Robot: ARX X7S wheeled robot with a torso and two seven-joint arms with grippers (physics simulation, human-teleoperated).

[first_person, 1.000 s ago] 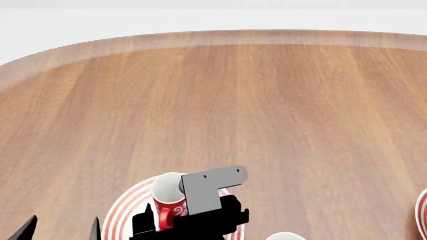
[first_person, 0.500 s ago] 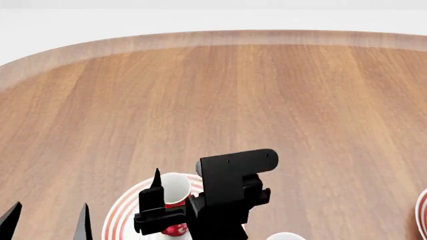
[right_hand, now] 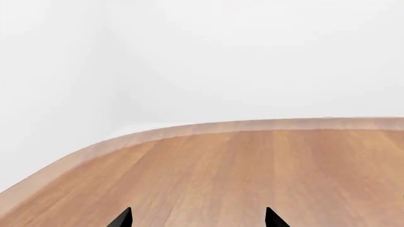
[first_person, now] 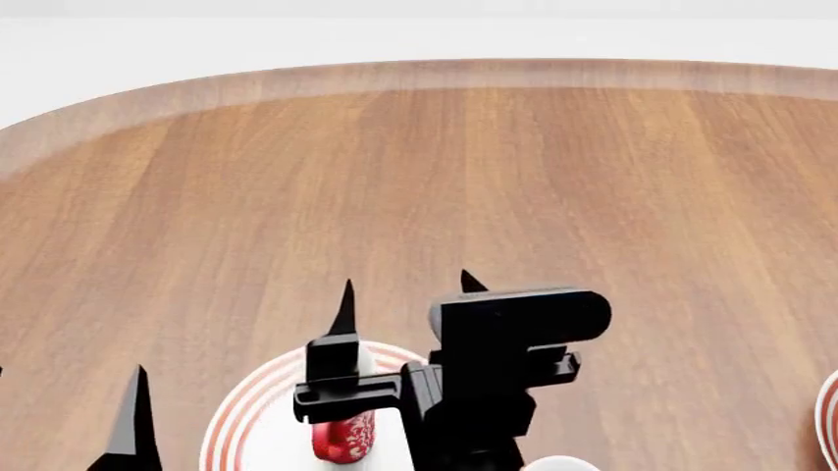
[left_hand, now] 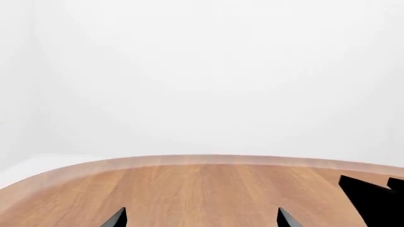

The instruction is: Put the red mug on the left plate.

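Note:
The red mug (first_person: 345,438) stands on the left plate (first_person: 251,422) at the near edge of the head view. My right arm hides most of it, and only its lower patterned side shows. My right gripper (first_person: 407,285) is open and empty, raised above the mug with its fingertips pointing toward the far side of the table. In the right wrist view its fingertips (right_hand: 124,219) stand wide apart over bare wood. My left gripper (first_person: 66,388) is open and empty to the left of the plate. Its fingertips (left_hand: 117,218) also show wide apart.
The round wooden table (first_person: 458,177) stretches away ahead. The rim of the second ringed plate (first_person: 829,412) shows at the right edge. The top of a white mug (first_person: 560,462) peeks in at the bottom. My right arm (left_hand: 372,201) shows in the left wrist view.
My right gripper has come off the red mug and risen, now pointing toward the far side. The mug stays on the plate. My left gripper has shifted a little left.

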